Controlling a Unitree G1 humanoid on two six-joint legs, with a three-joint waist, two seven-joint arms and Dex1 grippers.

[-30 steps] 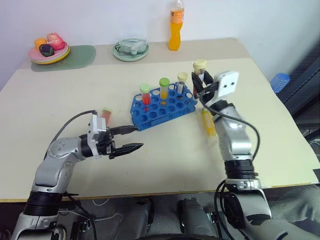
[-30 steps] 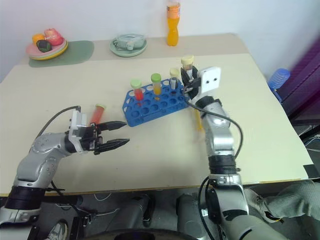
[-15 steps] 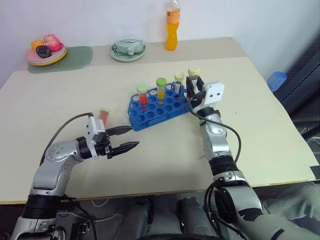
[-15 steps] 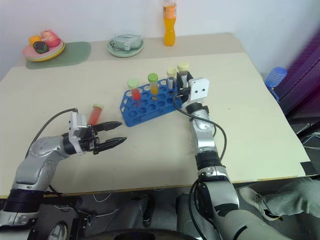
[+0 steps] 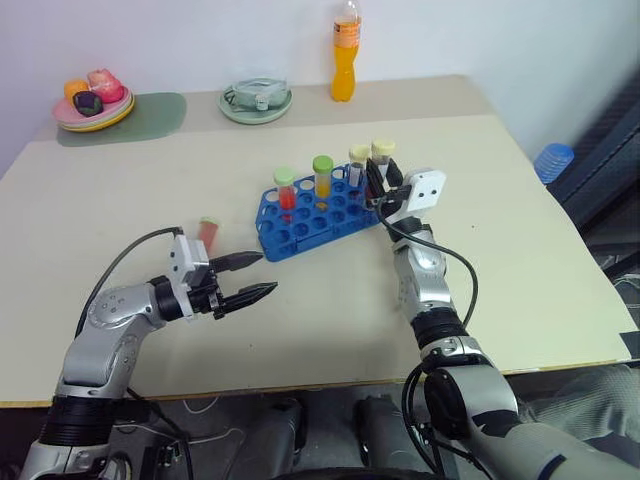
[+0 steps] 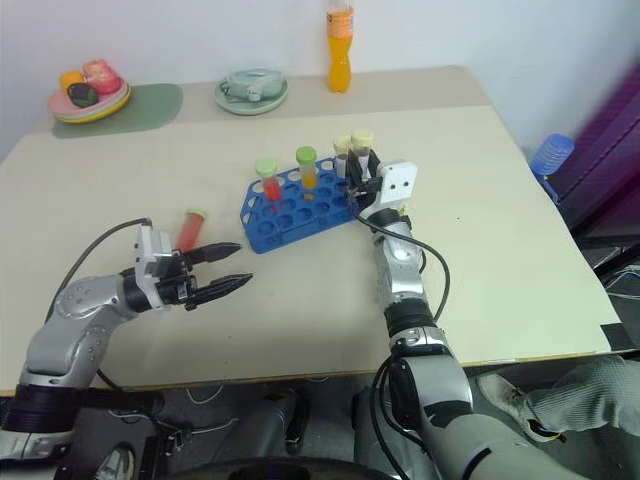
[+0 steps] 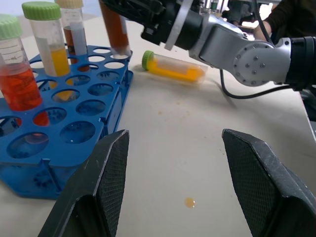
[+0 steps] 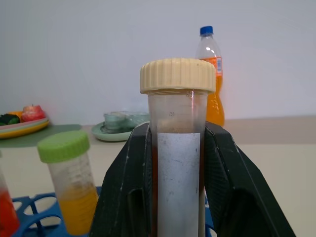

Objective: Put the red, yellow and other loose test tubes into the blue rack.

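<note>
While the wide beige worktop (image 5: pixel 330 270) spreads under both my arms, the bright blue plastic rack with its grid of round holes (image 5: pixel 322 212) sits near its middle. My right jaws (image 5: pixel 381 181) are clamped on a clear tube of dark brown liquid with a cream cap and white label (image 8: pixel 178 163), held upright at the rack's far right corner, its lower end over the holes there; whether it is already seated I cannot tell. My left jaws (image 5: pixel 252 277) hang apart and empty, low over the worktop, near the rack's left end. Standing in the rack are a red-liquid tube with a green cap (image 5: pixel 287 192), a yellow-orange tube with a green cap (image 5: pixel 323 177) and a cream-capped tube (image 5: pixel 358 164). Another yellow-orange tube with a green cap (image 7: pixel 174 67) lies on its side on the worktop just beside the rack, under my right arm. One more red tube with a green cap (image 5: pixel 208 232) lies on the worktop left of the rack, just beyond my left jaws
</note>
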